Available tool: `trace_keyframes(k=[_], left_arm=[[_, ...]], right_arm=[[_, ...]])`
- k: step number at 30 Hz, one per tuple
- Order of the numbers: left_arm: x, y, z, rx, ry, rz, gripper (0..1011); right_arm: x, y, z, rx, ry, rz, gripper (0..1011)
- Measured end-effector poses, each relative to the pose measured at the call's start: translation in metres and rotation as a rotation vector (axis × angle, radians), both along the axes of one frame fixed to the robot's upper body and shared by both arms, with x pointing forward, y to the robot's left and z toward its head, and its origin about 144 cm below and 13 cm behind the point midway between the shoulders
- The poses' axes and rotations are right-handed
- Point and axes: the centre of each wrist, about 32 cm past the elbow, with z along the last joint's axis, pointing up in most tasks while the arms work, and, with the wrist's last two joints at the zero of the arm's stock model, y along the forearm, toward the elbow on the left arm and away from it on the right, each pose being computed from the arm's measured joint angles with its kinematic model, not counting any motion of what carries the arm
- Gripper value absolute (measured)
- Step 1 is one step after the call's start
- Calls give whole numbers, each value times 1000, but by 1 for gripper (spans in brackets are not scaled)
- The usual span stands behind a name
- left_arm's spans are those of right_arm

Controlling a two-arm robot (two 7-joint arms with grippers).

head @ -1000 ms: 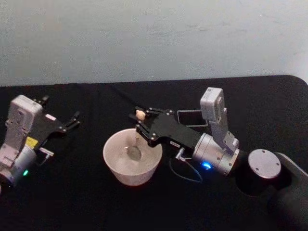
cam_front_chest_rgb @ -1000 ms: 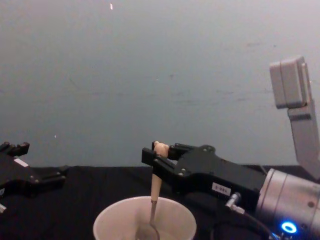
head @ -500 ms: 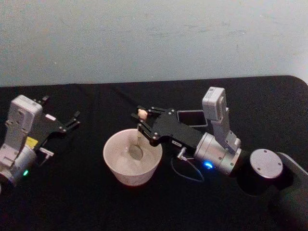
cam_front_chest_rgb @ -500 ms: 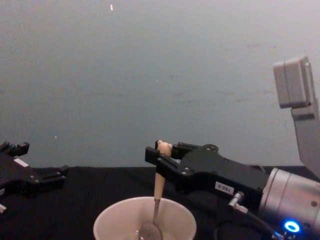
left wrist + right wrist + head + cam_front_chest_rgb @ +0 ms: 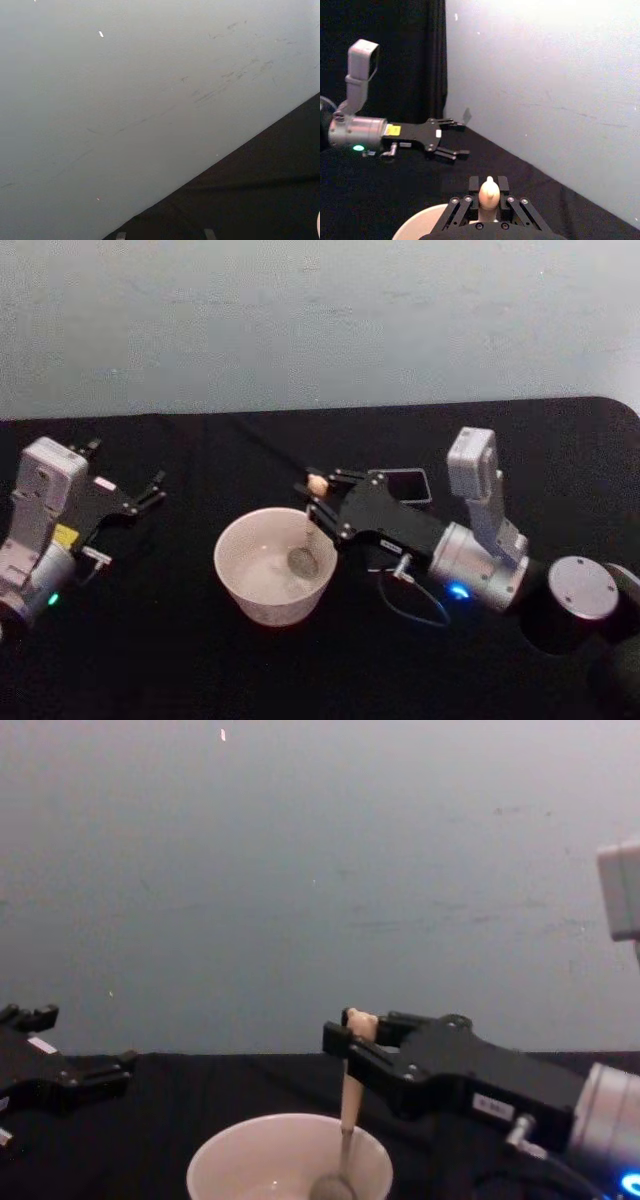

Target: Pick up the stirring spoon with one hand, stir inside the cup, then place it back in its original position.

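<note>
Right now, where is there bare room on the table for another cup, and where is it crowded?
Bare table lies between the left gripper and the cup. Crowded: right gripper holding the stirring spoon beside the holder.

Shiny metal-bowled stirring spoon [image 5: 348,1105]; smooth matt cup [image 5: 265,606]; matt tablecloth [image 5: 150,640].

Spoon [image 5: 348,1105]: near upright, shiny bowl down inside the cup [image 5: 266,606], right of its centre. Beige handle (bear head on top) clamped in the right gripper [image 5: 316,495]. Cup: cream, round, upright. Holder [image 5: 402,483]: dark, square, just far-right of the cup.
</note>
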Motion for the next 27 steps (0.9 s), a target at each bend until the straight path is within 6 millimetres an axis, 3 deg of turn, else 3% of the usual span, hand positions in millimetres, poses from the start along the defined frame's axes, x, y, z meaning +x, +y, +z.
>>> trace_keyframes(k=[8, 16, 27], left_arm=[[0, 0, 0, 0, 0, 0, 1001], [0, 0, 0, 0, 0, 0, 1001], [0, 0, 0, 0, 0, 0, 1001]], right_arm=[[-15, -7, 2, 4, 11, 40, 215], [-25, 5, 1, 13, 27, 99, 215], [-14, 30, -5, 12, 26, 98, 215]])
